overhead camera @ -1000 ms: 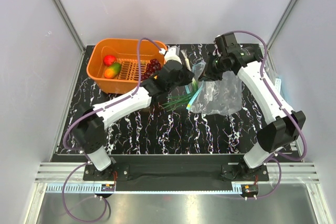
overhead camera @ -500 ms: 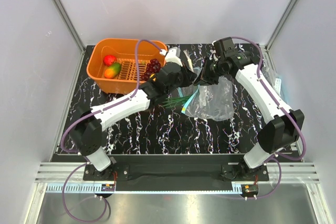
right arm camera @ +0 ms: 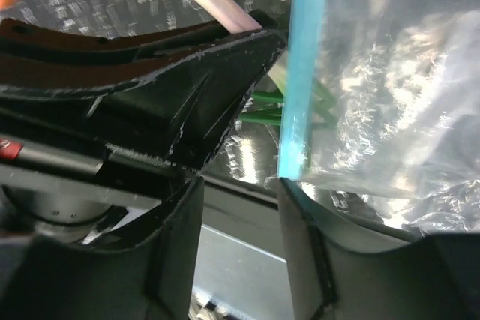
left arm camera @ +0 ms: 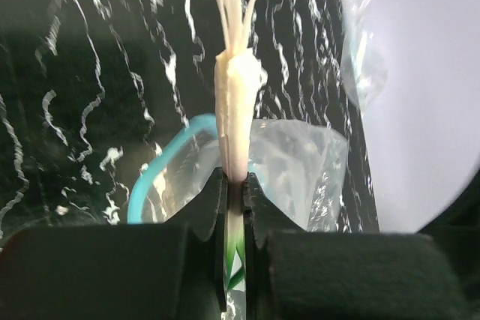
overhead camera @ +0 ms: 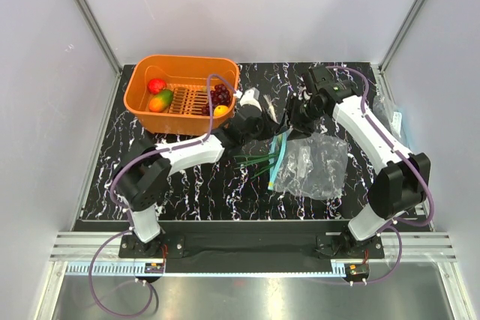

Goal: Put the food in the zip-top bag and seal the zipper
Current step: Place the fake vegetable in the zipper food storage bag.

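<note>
Chive bunch (left arm camera: 234, 95): pale stem clenched in your left gripper (left arm camera: 234, 182), just left of the zip-top bag (overhead camera: 311, 161) lying centre-right. Right gripper (right arm camera: 237, 194): jaws apart, empty. Risk: with the mouth unheld, your chives likely snag the zipper (overhead camera: 278, 151).

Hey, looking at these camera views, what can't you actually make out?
Top view: how the left gripper and right gripper are set, since their own wrists cover them.
Left wrist view: leaves of the thin green chive bunch vanish between the shut jaws, and the bottom edge cuts them off.
Right wrist view: the leaf tips, because the left gripper covers them.
</note>
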`<action>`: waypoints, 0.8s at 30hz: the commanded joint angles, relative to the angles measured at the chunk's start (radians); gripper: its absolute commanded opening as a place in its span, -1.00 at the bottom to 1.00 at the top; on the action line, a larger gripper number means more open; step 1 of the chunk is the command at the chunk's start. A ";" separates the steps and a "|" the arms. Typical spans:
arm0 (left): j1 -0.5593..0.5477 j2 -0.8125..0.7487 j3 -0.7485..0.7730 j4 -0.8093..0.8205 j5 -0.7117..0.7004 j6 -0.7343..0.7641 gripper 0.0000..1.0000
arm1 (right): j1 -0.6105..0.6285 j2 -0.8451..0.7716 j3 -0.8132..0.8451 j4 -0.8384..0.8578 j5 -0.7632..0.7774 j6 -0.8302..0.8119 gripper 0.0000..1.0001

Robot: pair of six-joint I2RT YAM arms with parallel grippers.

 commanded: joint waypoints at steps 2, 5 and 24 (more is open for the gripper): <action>-0.005 0.067 -0.007 0.153 0.106 -0.029 -1.00 | 0.007 -0.023 -0.007 0.000 0.022 -0.021 0.12; -0.005 0.103 -0.007 0.182 0.140 -0.048 -1.00 | 0.005 -0.030 0.014 -0.029 0.069 -0.034 0.42; -0.005 0.153 0.056 0.047 0.171 -0.174 -1.00 | -0.496 -0.096 -0.136 -0.220 0.439 0.022 0.99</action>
